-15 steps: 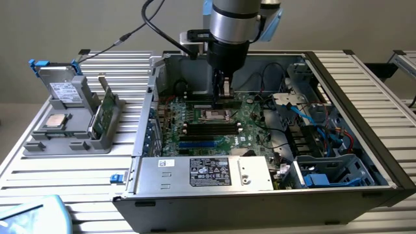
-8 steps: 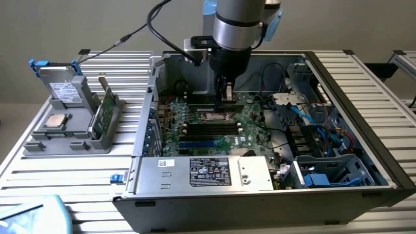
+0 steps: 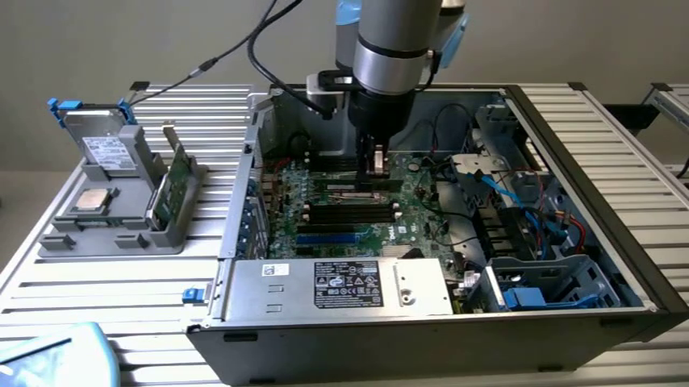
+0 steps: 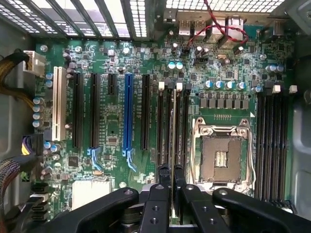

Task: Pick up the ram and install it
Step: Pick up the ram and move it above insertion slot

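Seen edge-on, the ram (image 4: 173,131) is a thin pale-green strip running along the black memory slots (image 4: 161,121) beside the CPU socket (image 4: 221,158). My gripper (image 4: 171,183) is shut on its middle, one black finger (image 4: 164,180) on each side. The far end of the stick reaches the white slot latches (image 4: 179,87). How deep it sits in the slot I cannot tell. In the exterior view my gripper (image 3: 378,168) reaches straight down into the open computer case, just above the motherboard (image 3: 356,216).
The case walls (image 3: 242,201) close in around the arm. A power supply box (image 3: 339,286) sits at the front, with cables and drive cages (image 3: 538,282) to the exterior view's right. A grey holder (image 3: 108,234) outside carries a hard drive (image 3: 102,145) and a green card (image 3: 167,192).
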You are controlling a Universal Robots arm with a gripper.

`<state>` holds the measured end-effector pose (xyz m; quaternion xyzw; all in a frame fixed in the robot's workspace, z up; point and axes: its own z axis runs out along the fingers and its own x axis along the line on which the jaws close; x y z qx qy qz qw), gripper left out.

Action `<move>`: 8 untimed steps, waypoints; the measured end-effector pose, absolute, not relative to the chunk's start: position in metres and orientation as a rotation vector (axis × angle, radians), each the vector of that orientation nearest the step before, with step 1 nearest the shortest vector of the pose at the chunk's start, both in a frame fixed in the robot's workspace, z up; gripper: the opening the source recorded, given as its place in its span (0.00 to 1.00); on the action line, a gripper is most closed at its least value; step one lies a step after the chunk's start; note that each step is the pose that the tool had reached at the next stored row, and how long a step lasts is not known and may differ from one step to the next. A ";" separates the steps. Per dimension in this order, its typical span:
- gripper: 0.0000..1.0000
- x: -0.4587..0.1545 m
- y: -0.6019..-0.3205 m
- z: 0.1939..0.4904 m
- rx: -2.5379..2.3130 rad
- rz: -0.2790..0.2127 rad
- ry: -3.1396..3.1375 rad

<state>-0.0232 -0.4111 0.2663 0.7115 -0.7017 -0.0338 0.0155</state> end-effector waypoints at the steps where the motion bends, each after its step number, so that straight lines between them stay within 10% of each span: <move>1: 0.14 -0.023 -0.411 0.265 2.209 -0.105 -2.188; 8: 0.14 -0.024 -0.409 0.252 2.193 -0.096 -2.197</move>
